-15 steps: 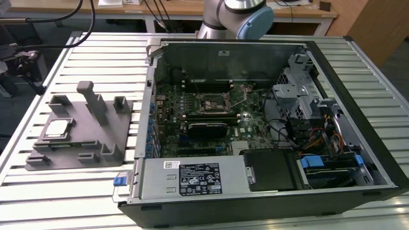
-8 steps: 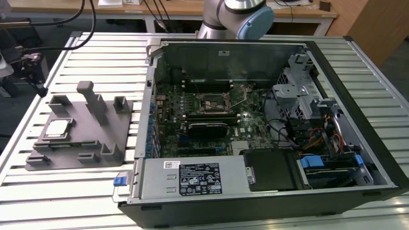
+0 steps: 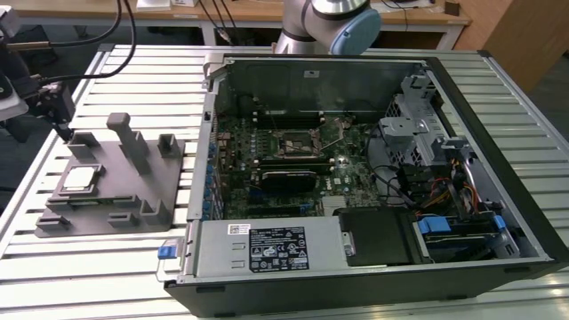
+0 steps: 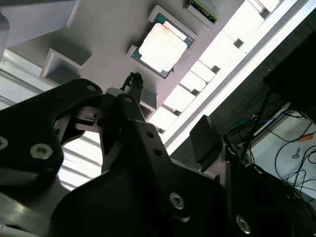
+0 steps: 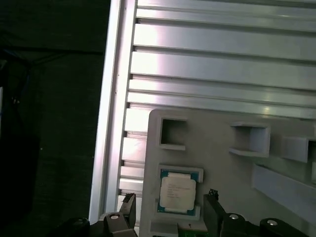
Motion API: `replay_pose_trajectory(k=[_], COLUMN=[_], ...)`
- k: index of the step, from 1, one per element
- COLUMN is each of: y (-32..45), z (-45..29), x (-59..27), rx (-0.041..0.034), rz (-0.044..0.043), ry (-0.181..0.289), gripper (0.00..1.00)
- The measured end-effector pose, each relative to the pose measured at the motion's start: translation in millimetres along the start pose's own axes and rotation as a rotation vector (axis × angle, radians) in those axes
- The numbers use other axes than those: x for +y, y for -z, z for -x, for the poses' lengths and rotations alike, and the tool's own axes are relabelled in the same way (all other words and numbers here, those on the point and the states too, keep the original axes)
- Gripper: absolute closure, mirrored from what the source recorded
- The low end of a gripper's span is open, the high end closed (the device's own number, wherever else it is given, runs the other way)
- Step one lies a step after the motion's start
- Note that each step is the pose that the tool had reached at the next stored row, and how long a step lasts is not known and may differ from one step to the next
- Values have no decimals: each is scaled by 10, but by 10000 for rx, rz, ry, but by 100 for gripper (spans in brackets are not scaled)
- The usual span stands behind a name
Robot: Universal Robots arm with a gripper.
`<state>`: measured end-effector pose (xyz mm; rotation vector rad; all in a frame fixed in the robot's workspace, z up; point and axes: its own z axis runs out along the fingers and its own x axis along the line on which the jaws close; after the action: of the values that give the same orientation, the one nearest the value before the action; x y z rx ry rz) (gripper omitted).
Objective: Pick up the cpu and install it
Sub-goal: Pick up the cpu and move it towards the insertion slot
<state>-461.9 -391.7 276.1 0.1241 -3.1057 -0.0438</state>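
Silver cpu (image 5: 177,192) lies untouched; end effector (image 5: 171,198) partly cropped.

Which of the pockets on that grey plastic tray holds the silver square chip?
The one by the grey plastic tray's edge on the exterior view's left: it holds the small square silver-topped cpu; the neighbouring square pocket is empty.

I can't read any text from my station. In the first wrist view, the cpu (image 5: 177,192) has a few lines of dark print on its pale top, too fine for me to read. In the exterior view, a black label (image 3: 277,249) with white print and symbols sits on the grey power supply (image 3: 218,257), with a small white sticker (image 3: 238,229) beside it. Another white sticker (image 3: 310,73) is on the inner wall of the computer case (image 3: 356,290). I can't make out any of these either.
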Motion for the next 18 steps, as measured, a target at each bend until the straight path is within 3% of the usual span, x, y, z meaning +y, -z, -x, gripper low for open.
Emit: replay_pose_trajectory(k=[1, 3, 5, 6, 11, 18], y=[-17, -52, -89, -109, -200, -298], z=[-1, -1, 0, 0, 29, 33], x=[-10, -32, -49, -53, -58, -62], rx=[-1, -1, -12, -17, -18, -99], rz=[-1, -1, 0, 0, -1, -15], ry=[0, 0, -1, -13, -33, -407], gripper=[35, 23, 23, 16, 16, 16])
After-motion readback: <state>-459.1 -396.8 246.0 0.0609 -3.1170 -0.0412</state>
